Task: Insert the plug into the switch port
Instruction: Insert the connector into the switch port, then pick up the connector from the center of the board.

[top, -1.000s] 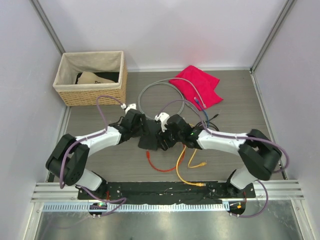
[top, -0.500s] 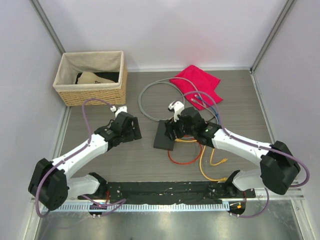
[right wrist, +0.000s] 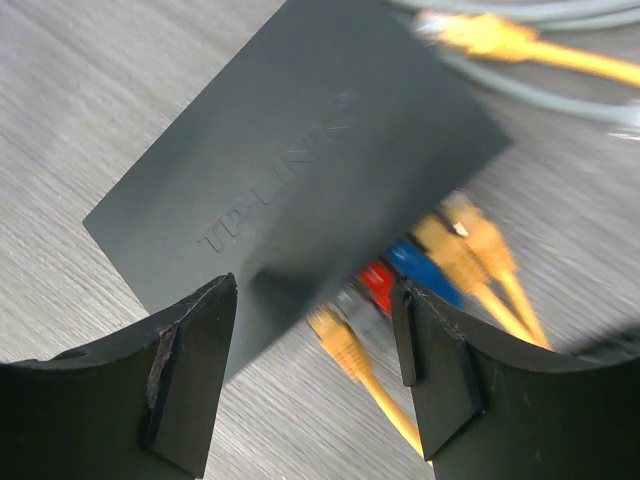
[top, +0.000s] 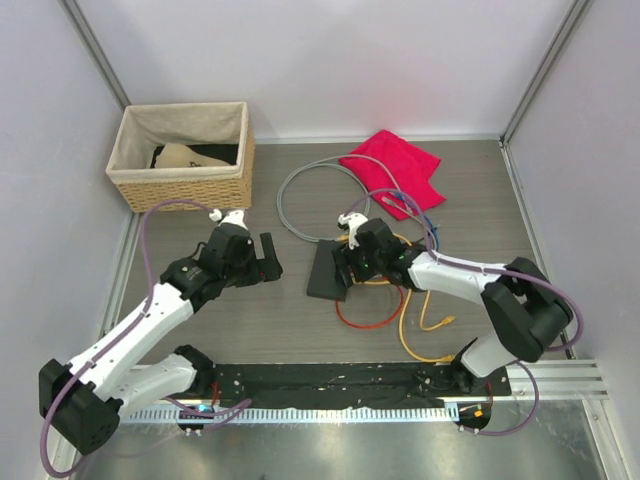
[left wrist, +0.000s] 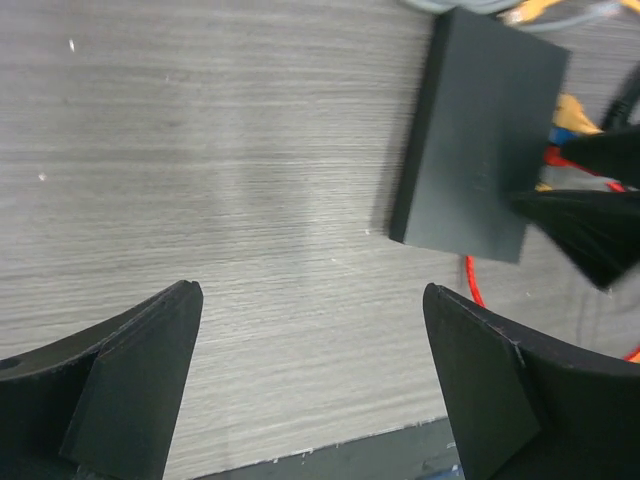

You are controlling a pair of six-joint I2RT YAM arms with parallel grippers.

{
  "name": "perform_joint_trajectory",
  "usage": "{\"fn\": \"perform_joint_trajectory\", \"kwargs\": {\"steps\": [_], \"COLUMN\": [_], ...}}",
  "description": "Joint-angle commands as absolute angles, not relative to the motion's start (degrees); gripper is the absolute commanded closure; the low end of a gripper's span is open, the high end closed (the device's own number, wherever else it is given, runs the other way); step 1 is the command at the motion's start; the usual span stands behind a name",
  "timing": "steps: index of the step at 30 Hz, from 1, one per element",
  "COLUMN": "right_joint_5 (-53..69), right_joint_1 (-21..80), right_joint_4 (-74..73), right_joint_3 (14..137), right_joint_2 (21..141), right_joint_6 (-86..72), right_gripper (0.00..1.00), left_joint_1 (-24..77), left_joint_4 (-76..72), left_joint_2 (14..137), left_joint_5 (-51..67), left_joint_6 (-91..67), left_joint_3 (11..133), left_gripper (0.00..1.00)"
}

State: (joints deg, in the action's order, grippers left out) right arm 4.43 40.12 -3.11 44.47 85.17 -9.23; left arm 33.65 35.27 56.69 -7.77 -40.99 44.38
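The switch (top: 326, 271) is a flat dark grey box lying on the table at the centre. In the right wrist view it (right wrist: 300, 160) fills the upper middle. Red (right wrist: 377, 281), blue (right wrist: 420, 265) and yellow plugs (right wrist: 462, 245) sit in the sockets along its edge. Another yellow plug (right wrist: 340, 340) lies with its tip at that edge, between my open right fingers; the blur hides whether it is seated. My right gripper (top: 347, 264) (right wrist: 315, 375) is open over the socket edge. My left gripper (top: 264, 258) (left wrist: 310, 380) is open and empty to the left of the switch (left wrist: 480, 130).
A red cable (top: 365, 322), yellow cables (top: 408, 338) and a grey cable loop (top: 300, 185) lie around and behind the switch. A red cloth (top: 395, 170) lies at the back. A wicker basket (top: 180, 190) stands at the back left.
Both grippers were close together over the switch. The left arm has pulled back to the left and opened. The switch and cables have shifted right and back, and the right gripper stays at the socket edge.
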Motion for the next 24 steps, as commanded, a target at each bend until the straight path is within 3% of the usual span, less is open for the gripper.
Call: {"fn": "perform_joint_trajectory", "kwargs": {"steps": [1, 13, 20, 24], "right_joint_5": [10.3, 5.2, -2.4, -7.4], "right_joint_1": [42.5, 54.0, 48.3, 38.2], "right_joint_4": [0.4, 6.9, -4.5, -9.3], "right_joint_3": [48.2, 62.4, 60.7, 53.4], "right_joint_2": [89.9, 102.2, 90.7, 80.5], "right_joint_6": [-10.2, -12.1, -11.2, -12.3], "right_gripper": [0.29, 0.29, 0.29, 0.29], "left_joint_1": [33.8, 33.7, 33.7, 33.7], "left_joint_4": [41.5, 41.7, 42.6, 42.8], "left_joint_2": [53.1, 45.4, 44.7, 44.6], "left_joint_5": [-6.0, -16.3, -16.3, -16.2], "left_joint_6": [-35.8, -31.3, -30.1, -29.7], "left_joint_3": [52.1, 51.8, 51.4, 51.0], "left_gripper": [0.02, 0.02, 0.02, 0.02]}}
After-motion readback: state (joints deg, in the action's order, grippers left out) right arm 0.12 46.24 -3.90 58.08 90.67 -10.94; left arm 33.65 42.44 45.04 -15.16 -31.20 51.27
